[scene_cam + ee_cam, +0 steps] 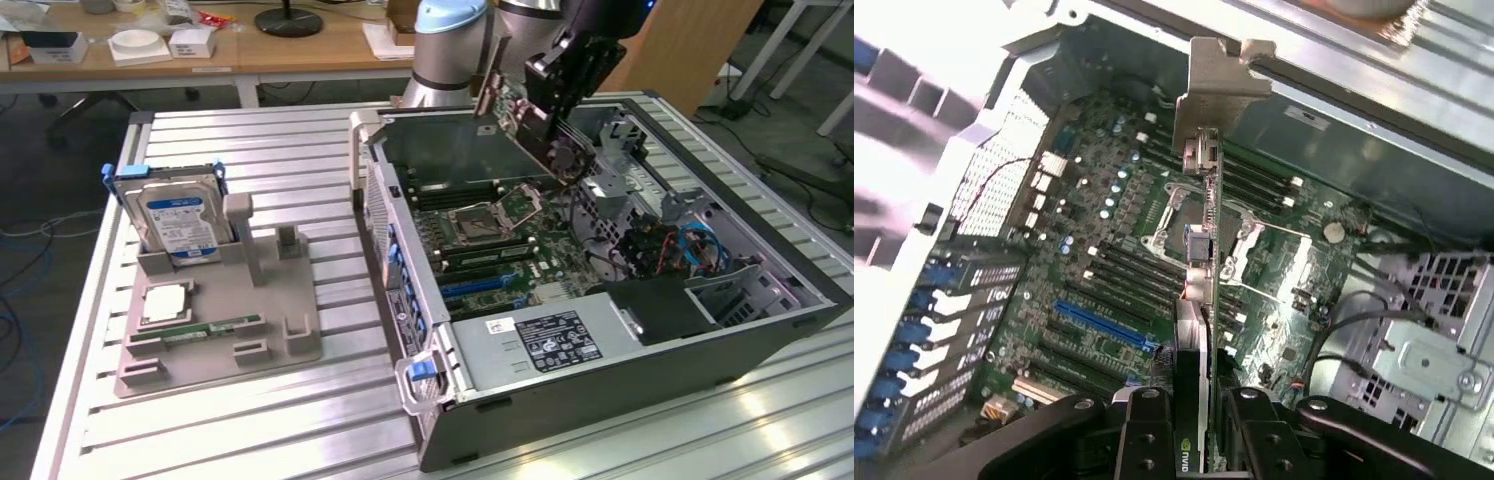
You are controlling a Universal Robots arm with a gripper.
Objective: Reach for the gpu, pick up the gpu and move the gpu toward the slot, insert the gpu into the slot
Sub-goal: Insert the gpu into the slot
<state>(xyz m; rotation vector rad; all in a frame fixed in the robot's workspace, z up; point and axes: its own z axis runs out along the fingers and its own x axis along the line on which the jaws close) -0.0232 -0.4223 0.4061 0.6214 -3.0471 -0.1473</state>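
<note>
The gpu (541, 135), a green card with a silver end bracket, hangs tilted above the open computer case (641, 370), over the motherboard's processor socket (483, 215). My gripper (554, 85) is shut on the card's upper edge. In the wrist view the gpu (1204, 250) is seen edge-on between the black fingers (1144, 430), bracket (1222, 75) pointing away, with my gripper (1199, 445) clamped on it. The blue slot (1104, 325) lies on the board below and to one side of the card, apart from it. The same blue slot (481, 285) sits nearer the case's front.
A grey holder (214, 330) on the slatted table carries a silver hard drive (180, 215), a processor chip (163, 300) and a memory stick (214, 327). Cables and drive cages (681, 250) crowd the case at the exterior view's right. A desk (200, 50) stands behind.
</note>
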